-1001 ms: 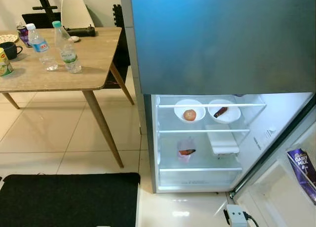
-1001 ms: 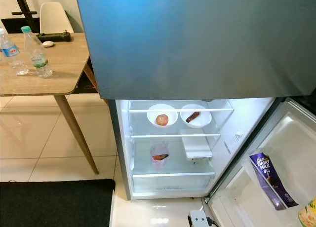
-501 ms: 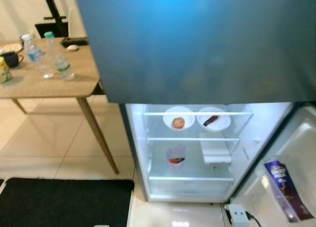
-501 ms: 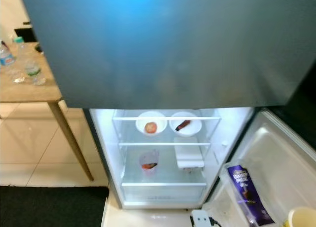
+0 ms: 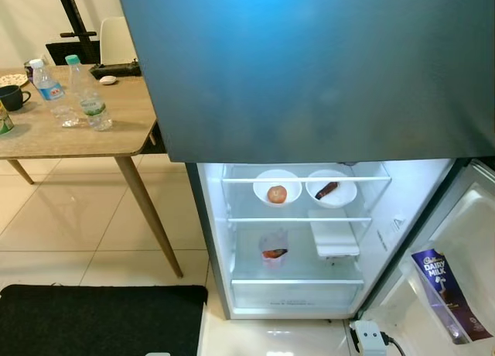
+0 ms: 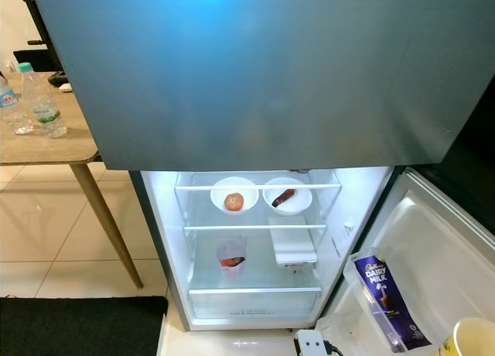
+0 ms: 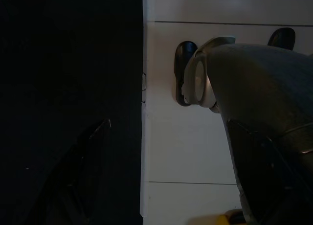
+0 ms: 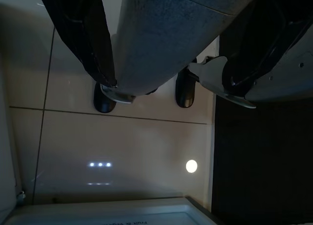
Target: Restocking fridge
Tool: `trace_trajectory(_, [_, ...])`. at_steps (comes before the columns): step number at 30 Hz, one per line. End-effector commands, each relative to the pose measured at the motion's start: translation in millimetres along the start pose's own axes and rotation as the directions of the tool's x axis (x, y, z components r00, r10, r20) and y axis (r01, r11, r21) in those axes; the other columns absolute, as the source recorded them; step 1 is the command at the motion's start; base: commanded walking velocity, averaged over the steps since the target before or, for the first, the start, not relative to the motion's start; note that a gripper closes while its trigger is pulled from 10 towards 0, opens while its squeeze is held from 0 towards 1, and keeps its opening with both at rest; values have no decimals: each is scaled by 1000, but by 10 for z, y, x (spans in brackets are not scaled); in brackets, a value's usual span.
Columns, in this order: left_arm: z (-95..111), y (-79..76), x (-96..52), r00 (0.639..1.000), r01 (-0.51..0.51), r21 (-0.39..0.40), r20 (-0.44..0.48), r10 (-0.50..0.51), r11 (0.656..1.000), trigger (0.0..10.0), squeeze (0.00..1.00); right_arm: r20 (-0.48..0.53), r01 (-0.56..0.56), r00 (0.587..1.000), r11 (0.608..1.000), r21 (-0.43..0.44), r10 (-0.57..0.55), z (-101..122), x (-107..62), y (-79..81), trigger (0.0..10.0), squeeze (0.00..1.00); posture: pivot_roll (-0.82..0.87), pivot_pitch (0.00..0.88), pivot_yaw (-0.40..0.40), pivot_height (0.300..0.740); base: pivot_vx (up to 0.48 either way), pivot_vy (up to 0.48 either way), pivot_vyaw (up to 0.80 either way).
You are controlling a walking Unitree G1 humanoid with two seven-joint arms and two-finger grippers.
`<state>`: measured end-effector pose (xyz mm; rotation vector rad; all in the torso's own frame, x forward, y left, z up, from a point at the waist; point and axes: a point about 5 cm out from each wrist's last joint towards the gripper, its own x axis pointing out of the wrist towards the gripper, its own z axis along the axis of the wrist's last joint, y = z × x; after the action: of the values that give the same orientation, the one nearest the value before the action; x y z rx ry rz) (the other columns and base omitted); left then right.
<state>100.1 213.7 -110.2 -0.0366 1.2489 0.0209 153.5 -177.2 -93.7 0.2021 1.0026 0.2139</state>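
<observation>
Fridge (image 5: 209, 240), lower centre of frame, door open and lit: top shelf holds a white bowl with an apple (image 5: 277, 193) beside a white bowl with a brown item (image 5: 327, 189); below, a plastic cup (image 5: 273, 248) and white tray (image 5: 333, 234). Dairy Milk carton (image 5: 446, 292) in door shelf, lower right. Wooden table (image 5: 46, 131) with water bottles (image 5: 85, 104), upper left. Black mat (image 5: 100, 319), lower left. Both grippers hang idle over the floor; their fingers are open and empty.

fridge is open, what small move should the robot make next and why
Probably turn left toward the wooden table. The fridge door already stands open and its shelves hold just two bowls, a cup and a white box, while two water bottles stand on the table. Both arms hang idle over the floor, so nothing seems to be carried yet.
</observation>
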Motion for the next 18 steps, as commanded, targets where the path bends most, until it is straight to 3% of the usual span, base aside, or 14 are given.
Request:
trace_trajectory(1, [-45,-66,8,1000,23,-14,-15,-23,1000,10000,0,-4,2,1000,1000,4,-2,-12,-1,1,10000,0,-17,5,15,740,0,0,0])
trace_trajectory(18, [-79,-56,4,999,31,30,-44,-29,999,10000,0,-3,2,1000,1000,7,-2,-13,0,4,10000,0,-16,8,16,740,0,0,0])
